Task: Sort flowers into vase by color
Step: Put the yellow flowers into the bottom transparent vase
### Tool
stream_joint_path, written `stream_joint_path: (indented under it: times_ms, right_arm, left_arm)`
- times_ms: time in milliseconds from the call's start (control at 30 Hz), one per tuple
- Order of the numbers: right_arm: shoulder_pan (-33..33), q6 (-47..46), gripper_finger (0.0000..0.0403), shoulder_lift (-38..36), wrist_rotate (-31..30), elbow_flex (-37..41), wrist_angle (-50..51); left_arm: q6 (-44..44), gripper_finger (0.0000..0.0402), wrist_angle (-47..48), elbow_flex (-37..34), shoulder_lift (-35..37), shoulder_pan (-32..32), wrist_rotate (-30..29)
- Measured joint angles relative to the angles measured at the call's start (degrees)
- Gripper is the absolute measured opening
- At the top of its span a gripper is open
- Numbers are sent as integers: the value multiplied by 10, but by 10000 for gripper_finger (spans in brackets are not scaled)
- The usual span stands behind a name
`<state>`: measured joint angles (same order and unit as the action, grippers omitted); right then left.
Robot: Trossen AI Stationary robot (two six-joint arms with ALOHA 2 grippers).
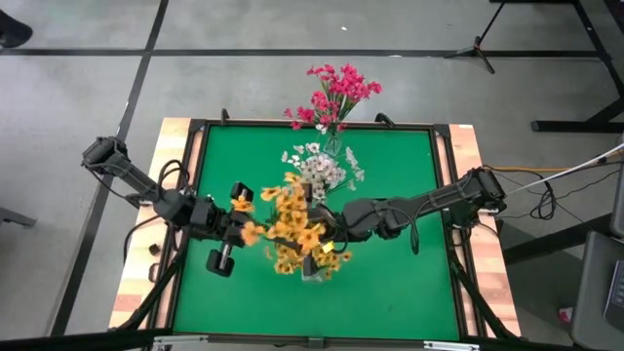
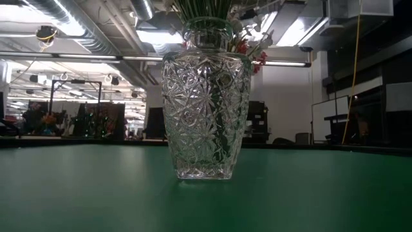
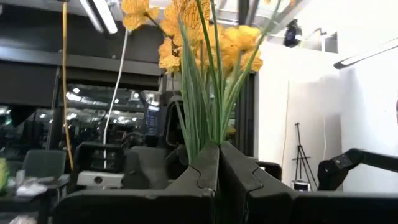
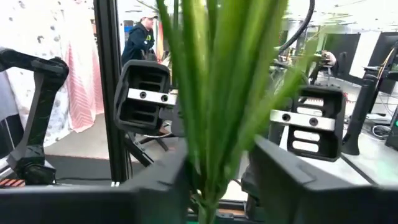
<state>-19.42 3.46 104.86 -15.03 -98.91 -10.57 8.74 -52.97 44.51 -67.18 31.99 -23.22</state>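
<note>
A bunch of yellow-orange flowers [image 1: 285, 222] is in the air over the table's middle, with my left gripper [image 1: 250, 232] shut on its green stems [image 3: 205, 106]. My right gripper [image 1: 325, 234] faces it from the table's right, open, its fingers [image 4: 155, 186] standing on either side of the same stems [image 4: 217, 93]; I cannot tell whether they touch. A cut-glass vase [image 2: 206, 96] with yellow flowers [image 1: 292, 258] stands near the front. White flowers [image 1: 320, 168] and magenta-pink flowers [image 1: 336, 93] stand in vases farther back. My left gripper pinches the bunch's green stems at their lower end [image 3: 211, 144], several stems together between its two fingers [image 3: 199, 171]. The fingers come from the table's left, slanting upward. The stems fan up and out from the hold, with the blossoms [image 3: 205, 37] above, clear of the table.
The green mat [image 1: 390, 283] has bare room at its right and near left. A dark raised frame [image 1: 439, 156] borders it. The three vases stand in a line down the table's middle, close to both grippers. People and equipment show in the room beyond.
</note>
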Motion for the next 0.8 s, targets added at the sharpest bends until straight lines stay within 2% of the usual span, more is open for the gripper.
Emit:
stream_joint_path:
  times_ms: [167,200,367,533,667,800]
  right_arm:
    - [0,0,35,0,-9,0,1]
    - [0,2,21,0,-9,0,2]
    - [-1,-5,18,0,-24,0,4]
    - [-1,-2,14,0,-23,0,0]
    - [-1,1,14,0,-43,0,0]
    - [-5,29,14,-17,-70,0,3]
  left_arm:
    - [-11,1,6,0,0,0,-27]
    - [-9,3,7,0,0,0,-27]
    - [-2,34,20,0,2,3,-36]
    - [41,77,52,0,20,27,-58]
    - [84,105,56,0,27,58,-139]
    - [99,116,55,0,41,101,-271]
